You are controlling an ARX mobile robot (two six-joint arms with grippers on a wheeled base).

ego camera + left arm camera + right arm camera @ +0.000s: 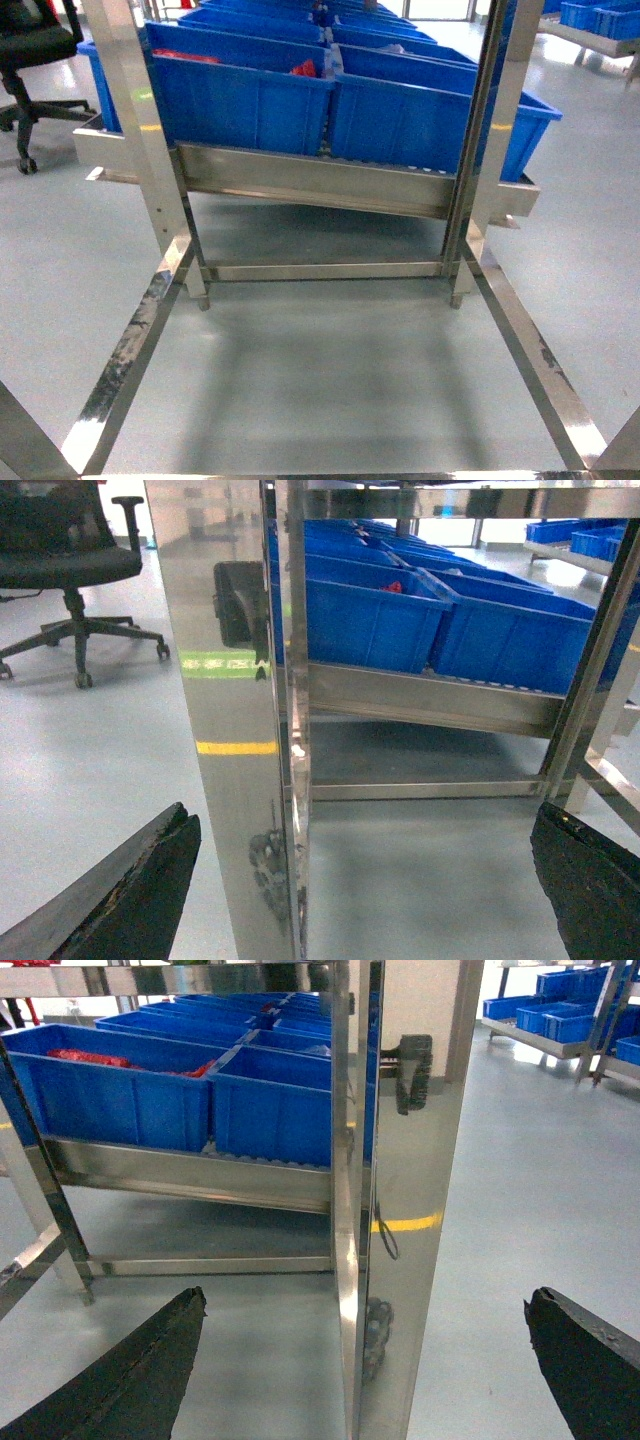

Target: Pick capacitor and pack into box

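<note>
- The grey floor [330, 370] fills the lower half of the head view. It is smooth and a bit shiny.
- A big shiny metal rack [300, 180] stands across the middle of the head view. Its legs go down to the floor and long flat bars run toward the bottom corners of the frame.
- Blue bins [250, 100] sit in rows on the rack's tilted shelf, in the upper part of the head view. They go back in lines toward the top of the frame.
- Something red [303, 69] shows inside one blue bin near the top middle of the head view. It is too small to tell what it is.
- A black office chair [30, 60] stands in the upper left corner of the head view, on the floor beside the rack.
- A yellow line [235, 747] is mirrored on the shiny post in the middle left of the left wrist view.
- The left gripper [365, 890] shows only as two dark fingers at the bottom corners of the left wrist view. They are wide apart with nothing between them.
- The right gripper [365, 1365] looks the same in the right wrist view: two dark fingers at the bottom corners, wide apart, holding nothing.
- The pink box and the capacitor do not show in any view, so which way they point cannot be told.
</note>
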